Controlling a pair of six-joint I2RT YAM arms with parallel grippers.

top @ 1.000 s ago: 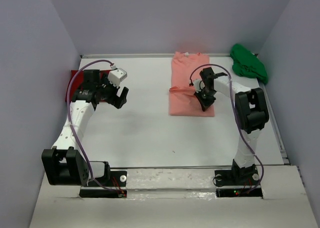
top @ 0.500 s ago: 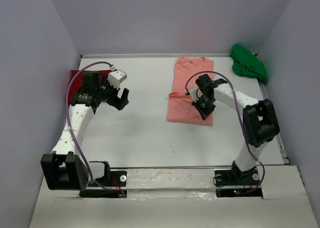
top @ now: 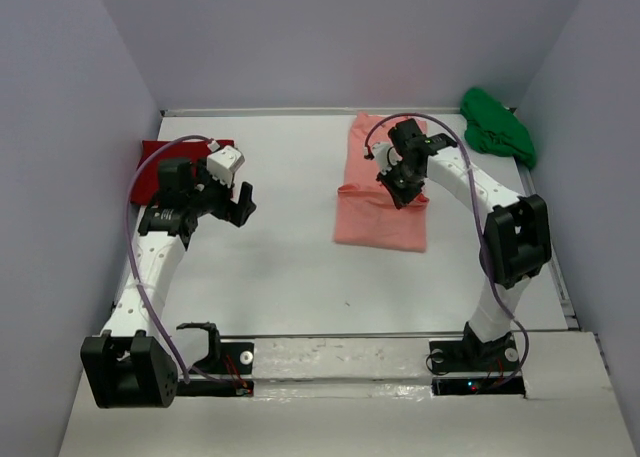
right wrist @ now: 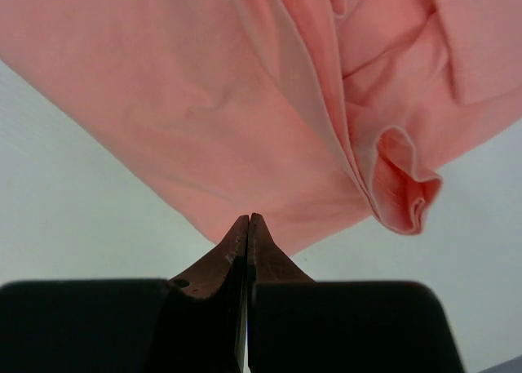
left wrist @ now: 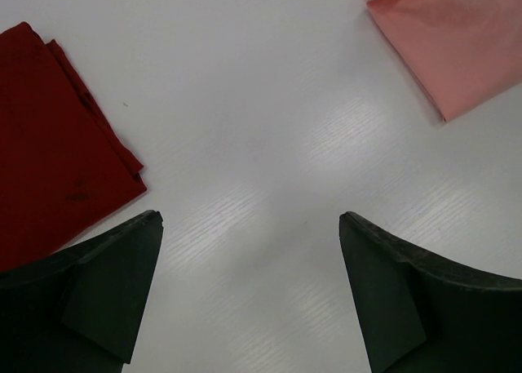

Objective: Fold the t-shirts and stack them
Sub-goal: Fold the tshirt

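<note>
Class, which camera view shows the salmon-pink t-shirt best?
The top external view: the whole salmon-pink t-shirt lies in frame, barring what the right arm covers. The right wrist view shows only close-up folds; the left wrist view only one corner.

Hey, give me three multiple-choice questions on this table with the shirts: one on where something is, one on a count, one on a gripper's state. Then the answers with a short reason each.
1. Where does the green t-shirt lie?
A) at the far right corner of the table
B) between the two arm bases
C) under the left arm

2. How many t-shirts are in view?
A) two
B) three
C) five

3. How is the left gripper?
A) open and empty
B) shut on cloth
C) shut on nothing

Answers:
1 A, it lies bunched at the table's far right.
2 B, the green one, the deep red t-shirt and the salmon-pink t-shirt.
3 A, its jaws stand wide apart with only bare table between them.
</note>
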